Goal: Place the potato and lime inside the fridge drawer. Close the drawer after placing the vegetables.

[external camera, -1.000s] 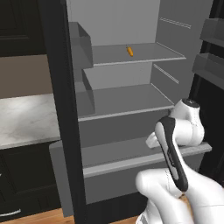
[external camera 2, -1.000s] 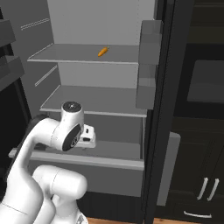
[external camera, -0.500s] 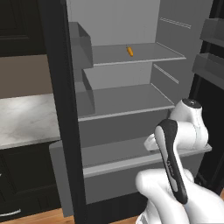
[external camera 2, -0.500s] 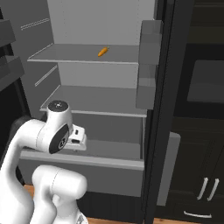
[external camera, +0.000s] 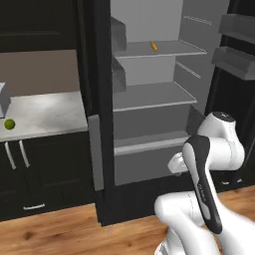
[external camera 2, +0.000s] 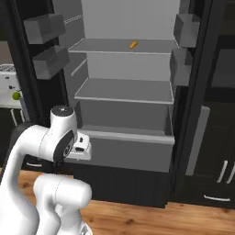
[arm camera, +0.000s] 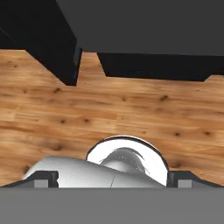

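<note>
1. Leftward in the left base view, the lime sits on the grey table, well apart from the open fridge; the fridge drawer stands pushed in below the shelves.
2. Right base view: the lime shows at the far left edge, the drawer pushed in, a small orange item on the top shelf.
3. Hand view: the pincer faces wooden floor, tips wide apart, holding nothing.

We see the small yellow-green lime resting on the grey-white counter; the wide light-grey fridge drawer stands pushed in.
</note>
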